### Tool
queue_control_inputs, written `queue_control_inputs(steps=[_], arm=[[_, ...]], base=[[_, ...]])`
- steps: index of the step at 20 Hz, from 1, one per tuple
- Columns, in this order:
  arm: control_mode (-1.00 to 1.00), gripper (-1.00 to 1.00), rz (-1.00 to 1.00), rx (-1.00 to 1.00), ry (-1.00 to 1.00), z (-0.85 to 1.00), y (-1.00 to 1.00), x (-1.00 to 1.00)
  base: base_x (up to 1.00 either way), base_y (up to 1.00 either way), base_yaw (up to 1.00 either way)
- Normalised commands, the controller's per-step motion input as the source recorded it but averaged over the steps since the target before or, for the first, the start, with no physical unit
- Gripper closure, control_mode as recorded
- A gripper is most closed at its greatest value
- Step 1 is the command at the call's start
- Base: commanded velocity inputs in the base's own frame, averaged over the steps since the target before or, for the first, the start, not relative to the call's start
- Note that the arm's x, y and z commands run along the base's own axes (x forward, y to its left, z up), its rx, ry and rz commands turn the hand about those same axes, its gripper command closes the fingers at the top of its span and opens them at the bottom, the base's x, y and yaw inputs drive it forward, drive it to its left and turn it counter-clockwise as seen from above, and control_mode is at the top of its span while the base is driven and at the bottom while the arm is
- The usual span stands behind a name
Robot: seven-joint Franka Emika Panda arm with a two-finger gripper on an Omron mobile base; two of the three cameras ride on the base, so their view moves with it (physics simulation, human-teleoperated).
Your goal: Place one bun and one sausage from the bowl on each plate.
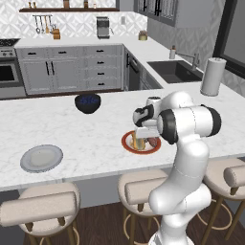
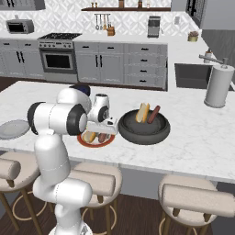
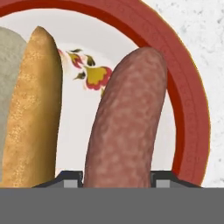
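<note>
At the lower left of the left base view the plain grey plate lies bare on the white worktop, so by my reading it waits for its own bun and sausage. Right of it, near the middle of that frame, the red-rimmed plate already carries a bun on its left half and a sausage just beside it, the two lying side by side and apart on the cream centre. The claw hangs right over this plate, its tips standing one on each side of the sausage's near end; they look spread about it, but whether the pads press it or have let go I cannot tell, so the sausage seems either just set down or about to be released. Further right, in the right base view, the wide dark bowl sits beside the plate and holds one more bun and one more sausage, leaning together against its far side, likely the pair meant for the grey plate
</note>
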Motion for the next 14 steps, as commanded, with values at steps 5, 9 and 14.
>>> queue_control_inputs(steps=[5,9,14], arm=[[-1.00,-1.00,0.00,0.00,-0.09,0.17,0.01,-0.02],[-1.00,-1.00,0.00,0.00,-0.13,0.54,0.16,-0.19],[-1.00,-1.00,0.00,0.00,-0.12,0.83,0.00,-0.57]], base=[[0.00,0.00,0.00],[0.00,0.00,0.00],[0.00,0.00,0.00]])
